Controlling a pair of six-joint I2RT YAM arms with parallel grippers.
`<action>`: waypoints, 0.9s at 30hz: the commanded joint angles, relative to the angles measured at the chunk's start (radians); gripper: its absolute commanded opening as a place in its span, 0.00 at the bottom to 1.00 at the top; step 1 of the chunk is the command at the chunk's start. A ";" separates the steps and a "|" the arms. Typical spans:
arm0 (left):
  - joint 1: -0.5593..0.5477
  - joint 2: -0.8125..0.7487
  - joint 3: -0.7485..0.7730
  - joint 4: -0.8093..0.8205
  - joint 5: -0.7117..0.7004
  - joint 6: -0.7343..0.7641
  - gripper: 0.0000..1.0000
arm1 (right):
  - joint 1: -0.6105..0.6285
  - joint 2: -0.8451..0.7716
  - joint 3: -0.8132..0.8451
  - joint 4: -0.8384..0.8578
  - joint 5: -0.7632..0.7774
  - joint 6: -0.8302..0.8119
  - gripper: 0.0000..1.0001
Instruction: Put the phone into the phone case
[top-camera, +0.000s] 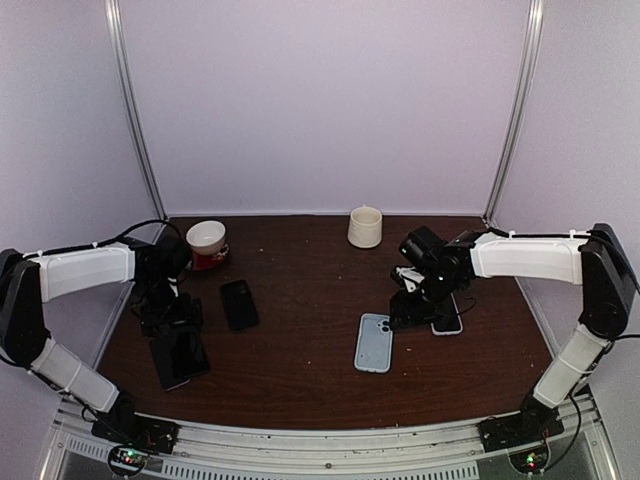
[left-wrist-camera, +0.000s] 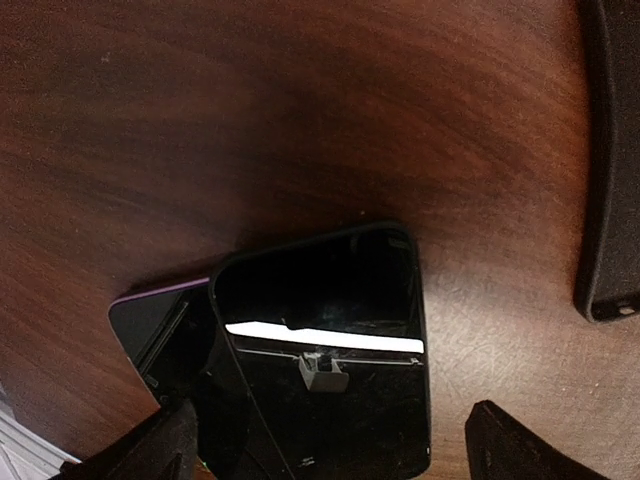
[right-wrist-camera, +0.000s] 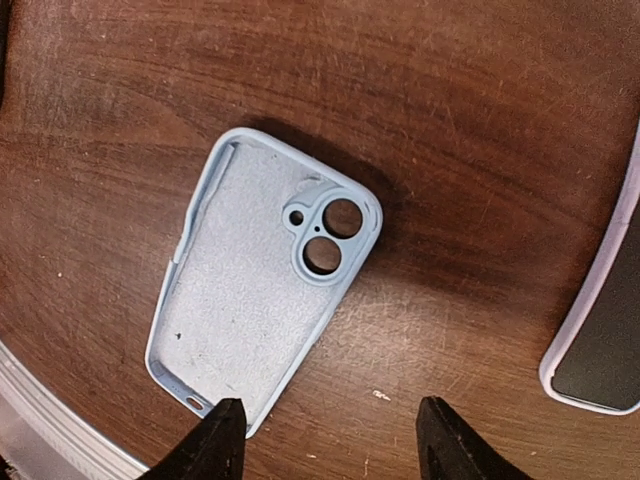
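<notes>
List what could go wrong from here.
The light blue phone case lies loose on the table, so pressing a phone in might slide it. The right fingers hold nothing, and the pale-edged phone nearby lies flat, likely hard to lift. On the left, the black phone overlaps a purple-edged item; a grasp could drag both.
</notes>
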 joint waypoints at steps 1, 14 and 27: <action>0.007 0.036 -0.022 -0.003 0.056 -0.037 0.97 | 0.057 -0.033 0.074 -0.096 0.184 -0.026 0.62; 0.005 0.117 -0.104 0.144 0.300 -0.072 0.87 | 0.122 0.034 0.160 -0.123 0.221 -0.058 0.64; -0.211 0.267 -0.010 0.265 0.399 -0.101 0.79 | 0.174 0.051 0.209 -0.159 0.269 -0.064 0.64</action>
